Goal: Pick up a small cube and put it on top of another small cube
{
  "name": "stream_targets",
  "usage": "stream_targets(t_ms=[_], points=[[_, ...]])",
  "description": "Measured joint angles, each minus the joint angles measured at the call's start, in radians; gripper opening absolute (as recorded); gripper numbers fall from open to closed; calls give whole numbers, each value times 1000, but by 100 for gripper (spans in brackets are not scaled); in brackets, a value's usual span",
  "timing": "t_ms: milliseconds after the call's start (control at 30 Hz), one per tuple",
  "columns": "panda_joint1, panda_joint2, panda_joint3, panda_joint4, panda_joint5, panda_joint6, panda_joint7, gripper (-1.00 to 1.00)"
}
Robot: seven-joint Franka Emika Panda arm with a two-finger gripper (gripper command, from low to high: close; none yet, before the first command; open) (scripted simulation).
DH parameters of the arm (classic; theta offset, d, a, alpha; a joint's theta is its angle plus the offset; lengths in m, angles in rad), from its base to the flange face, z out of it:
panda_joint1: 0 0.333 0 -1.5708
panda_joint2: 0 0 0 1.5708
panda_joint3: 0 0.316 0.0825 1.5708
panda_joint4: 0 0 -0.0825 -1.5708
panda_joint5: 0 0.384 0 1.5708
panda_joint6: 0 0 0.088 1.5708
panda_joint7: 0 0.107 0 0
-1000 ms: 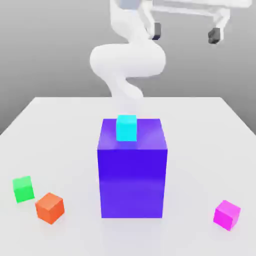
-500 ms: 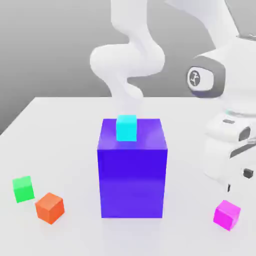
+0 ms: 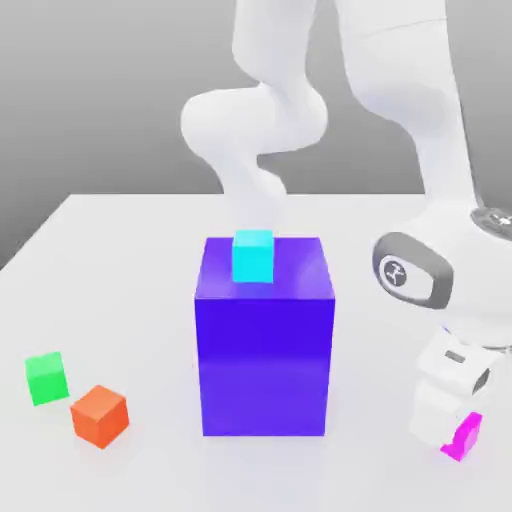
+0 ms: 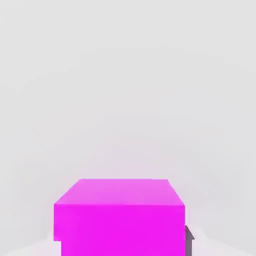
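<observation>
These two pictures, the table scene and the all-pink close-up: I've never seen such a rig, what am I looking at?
It is a simulated white robot arm with a two-finger gripper. The exterior view looks at the white table from off the arm. On the table stand a big blue-violet block with a cyan cube on top, a green cube and an orange cube. The arm has bent down to the small magenta-pink cube at the exterior view's right. The close-up comes from a camera on the hand: that same cube sits right in front of it, and the gripper is shut on it.

Arm low, hand (image 3: 452, 432) clamped shut
</observation>
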Motion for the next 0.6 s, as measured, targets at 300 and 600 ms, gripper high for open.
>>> stream_targets(t_ms=[300, 600], points=[[-161, -206, -78, -69, 138, -131, 65, -100], [-384, -315, -338, -152, 191, -151, 330, -100]])
